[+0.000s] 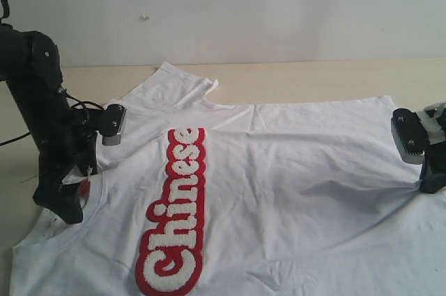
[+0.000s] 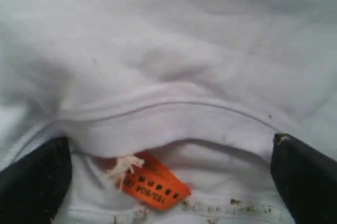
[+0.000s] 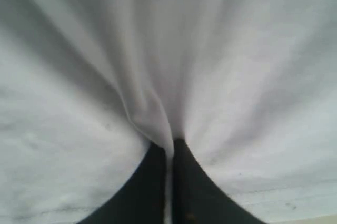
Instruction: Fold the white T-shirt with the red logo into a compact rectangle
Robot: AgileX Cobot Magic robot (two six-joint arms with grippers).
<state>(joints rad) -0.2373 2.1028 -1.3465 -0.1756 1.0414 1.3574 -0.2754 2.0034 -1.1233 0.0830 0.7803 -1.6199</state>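
Observation:
The white T-shirt (image 1: pixel 293 170) lies spread front-up on the table, and the red logo (image 1: pixel 174 212) runs across its chest. My left gripper (image 1: pixel 67 202) sits at the collar (image 2: pixel 158 124). It is open, its fingers (image 2: pixel 37 182) wide apart on either side of the ribbed collar, with the orange neck tag (image 2: pixel 155 182) between them. At the shirt's right edge my right gripper (image 1: pixel 431 183) is shut on a pinched ridge of the white fabric (image 3: pixel 152 113). Creases in the cloth radiate from the right gripper (image 3: pixel 169 153).
The beige table (image 1: pixel 313 80) shows bare beyond the shirt's far edge, with a pale wall behind it. One sleeve (image 1: pixel 185 80) points toward the wall. The left arm's black links and cable (image 1: pixel 42 101) stand over the table's left side.

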